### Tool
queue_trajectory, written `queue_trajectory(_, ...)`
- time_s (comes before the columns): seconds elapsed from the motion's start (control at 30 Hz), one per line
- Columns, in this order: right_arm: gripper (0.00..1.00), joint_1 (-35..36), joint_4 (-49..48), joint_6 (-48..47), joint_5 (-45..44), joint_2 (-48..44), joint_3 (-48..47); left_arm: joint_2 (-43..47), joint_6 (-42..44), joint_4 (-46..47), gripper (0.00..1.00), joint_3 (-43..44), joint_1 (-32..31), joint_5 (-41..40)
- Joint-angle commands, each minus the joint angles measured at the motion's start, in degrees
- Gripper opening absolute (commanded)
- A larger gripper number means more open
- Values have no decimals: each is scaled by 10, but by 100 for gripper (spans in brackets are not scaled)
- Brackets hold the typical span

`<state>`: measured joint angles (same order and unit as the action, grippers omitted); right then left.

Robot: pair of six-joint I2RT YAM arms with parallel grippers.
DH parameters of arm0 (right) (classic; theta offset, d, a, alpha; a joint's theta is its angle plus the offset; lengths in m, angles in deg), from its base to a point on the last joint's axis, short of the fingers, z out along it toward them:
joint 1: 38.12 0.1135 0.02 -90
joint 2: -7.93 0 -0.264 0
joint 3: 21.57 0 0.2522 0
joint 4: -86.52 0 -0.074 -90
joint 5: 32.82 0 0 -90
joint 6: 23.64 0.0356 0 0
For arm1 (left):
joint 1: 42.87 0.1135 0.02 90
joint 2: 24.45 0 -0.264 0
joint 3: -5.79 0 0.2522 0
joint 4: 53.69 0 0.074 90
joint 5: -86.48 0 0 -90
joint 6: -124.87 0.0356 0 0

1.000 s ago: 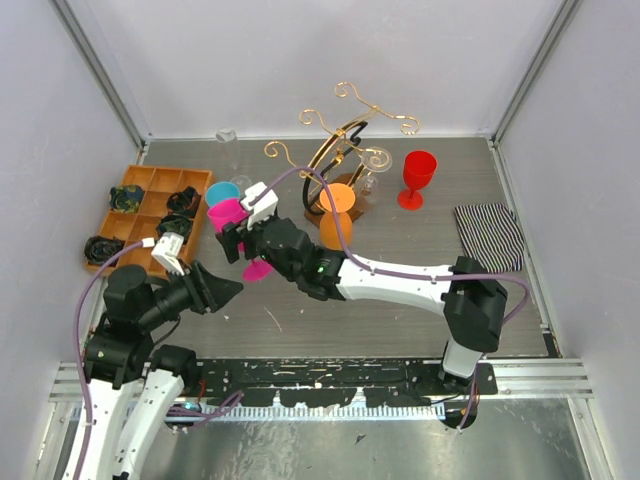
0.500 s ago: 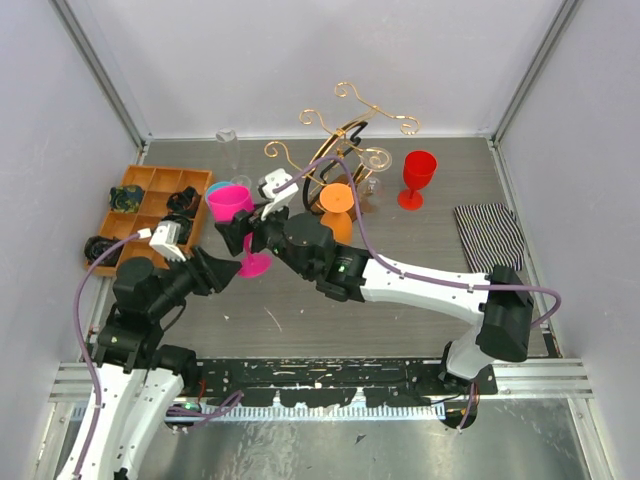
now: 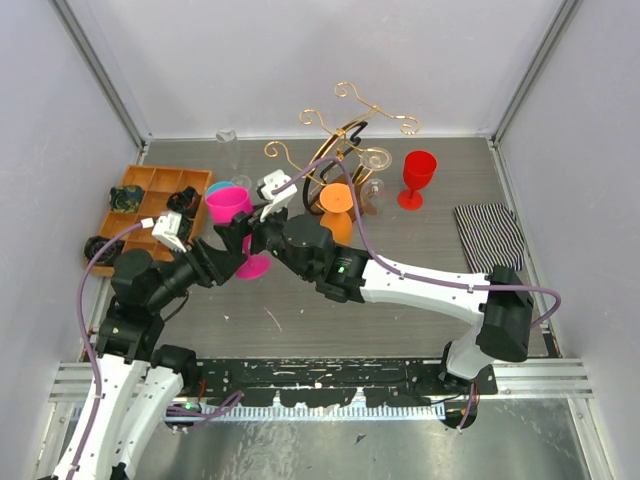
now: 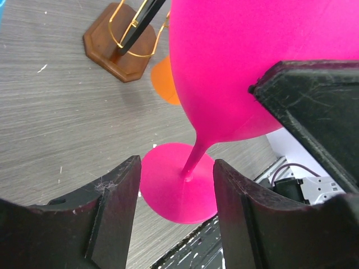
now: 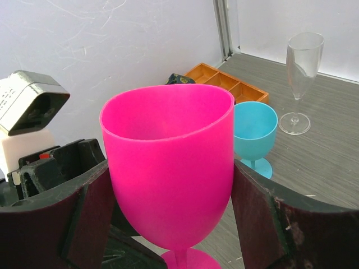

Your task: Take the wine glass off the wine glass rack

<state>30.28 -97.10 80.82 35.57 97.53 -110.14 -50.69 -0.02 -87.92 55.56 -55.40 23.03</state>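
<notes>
My right gripper (image 3: 236,228) (image 5: 171,204) is shut on the bowl of a pink wine glass (image 3: 229,204) (image 5: 168,162), held upright left of the wine glass rack. The rack (image 3: 345,135) is gold wire with a black arch on a brown wooden base (image 4: 119,51). An orange wine glass (image 3: 337,200) hangs on the rack. My left gripper (image 3: 222,262) (image 4: 175,182) is open, with its fingers on either side of the pink glass's stem and foot (image 4: 178,182), not touching them.
A teal glass (image 3: 217,187) (image 5: 255,126) and a clear flute (image 3: 228,140) (image 5: 303,61) stand behind the pink glass. A red glass (image 3: 418,175) stands right of the rack. A wooden compartment tray (image 3: 150,182) lies at the left and a striped cloth (image 3: 490,235) at the right.
My right gripper carried the pink glass up. My left gripper moved forward until its open fingers flank the glass's stem and foot.
</notes>
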Motion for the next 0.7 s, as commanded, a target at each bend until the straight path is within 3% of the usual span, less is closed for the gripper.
queue_trajectory(0.0, 60, 3, -22, 2, 8, -16, -35, -4, -19, 35, 61, 13, -1, 32)
queue_trajectory(0.23, 60, 6, -11, 25, 37, -7, -58, -13, -11, 36, 61, -4, -13, 10)
queue_trajectory(0.47, 61, 9, 10, 27, 38, -22, -57, -59, 34, -61, 61, 14, -17, -74)
queue_trajectory(0.67, 61, 9, 28, 20, 26, -36, -40, -35, 62, -92, 63, 33, -16, -174)
